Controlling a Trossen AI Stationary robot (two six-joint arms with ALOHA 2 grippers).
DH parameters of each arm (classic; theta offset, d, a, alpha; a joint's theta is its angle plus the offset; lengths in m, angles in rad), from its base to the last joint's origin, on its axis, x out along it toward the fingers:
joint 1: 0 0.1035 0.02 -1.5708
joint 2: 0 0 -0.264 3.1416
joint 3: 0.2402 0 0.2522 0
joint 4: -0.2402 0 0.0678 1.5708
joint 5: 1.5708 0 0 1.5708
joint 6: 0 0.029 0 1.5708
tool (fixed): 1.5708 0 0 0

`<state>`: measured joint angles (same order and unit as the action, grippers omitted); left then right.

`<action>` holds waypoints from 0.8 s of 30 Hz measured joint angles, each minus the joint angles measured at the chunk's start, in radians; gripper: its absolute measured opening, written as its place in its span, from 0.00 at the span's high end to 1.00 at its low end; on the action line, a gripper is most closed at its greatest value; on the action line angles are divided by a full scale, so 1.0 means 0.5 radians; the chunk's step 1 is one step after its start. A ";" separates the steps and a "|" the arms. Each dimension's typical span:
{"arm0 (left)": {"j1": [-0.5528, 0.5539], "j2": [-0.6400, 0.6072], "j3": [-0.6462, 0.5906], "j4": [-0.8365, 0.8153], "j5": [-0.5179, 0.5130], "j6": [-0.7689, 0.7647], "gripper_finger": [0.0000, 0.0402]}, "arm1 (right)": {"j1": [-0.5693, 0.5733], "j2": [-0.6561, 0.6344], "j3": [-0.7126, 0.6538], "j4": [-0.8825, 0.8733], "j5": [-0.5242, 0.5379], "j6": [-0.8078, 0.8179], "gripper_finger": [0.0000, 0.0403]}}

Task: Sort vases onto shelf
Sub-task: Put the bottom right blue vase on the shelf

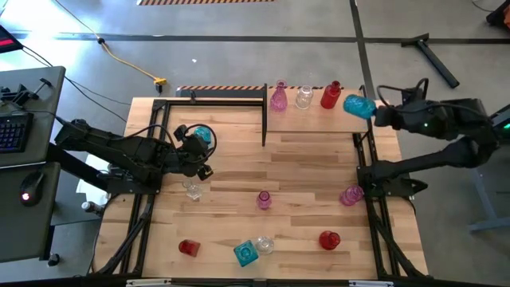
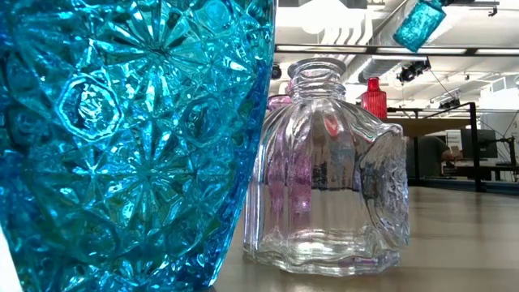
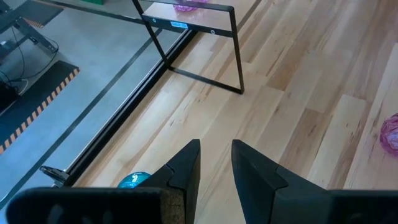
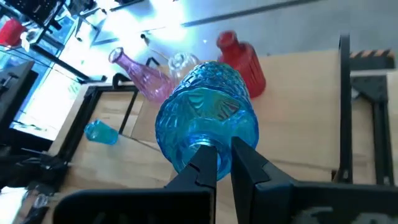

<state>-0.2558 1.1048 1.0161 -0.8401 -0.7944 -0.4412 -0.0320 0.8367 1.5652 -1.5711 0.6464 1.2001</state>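
Teal cut glass fills the right gripper (image 4: pixel 222 163), whose fingers are clamped on a teal vase (image 1: pixel 359 106) held in the air just past the shelf's (image 1: pixel 315 119) right end. On the shelf stand a pink vase (image 1: pixel 278 97), a clear vase (image 1: pixel 304 97) and a red vase (image 1: pixel 330 95). The left gripper (image 1: pixel 203 171) hovers left of the shelf, fingers slightly parted and empty, beside another teal vase (image 1: pixel 202 134).
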 joint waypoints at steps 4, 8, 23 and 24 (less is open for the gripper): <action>0.000 0.000 0.000 0.000 0.000 0.000 0.79 | -0.061 0.123 0.134 0.000 0.000 -0.210 1.00; 0.000 0.000 0.000 0.000 0.000 0.000 0.79 | -0.136 0.249 0.272 0.002 0.036 -0.465 1.00; 0.000 0.000 0.000 0.000 0.000 -0.001 0.79 | -0.657 0.578 0.546 0.001 0.121 -1.133 1.00; 0.000 0.000 0.000 0.000 0.000 -0.001 0.79 | -0.707 0.592 0.548 0.000 0.118 -1.159 1.00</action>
<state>-0.2558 1.1046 1.0161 -0.8398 -0.7944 -0.4416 -0.3856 1.1328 1.8391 -1.5711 0.7056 0.6207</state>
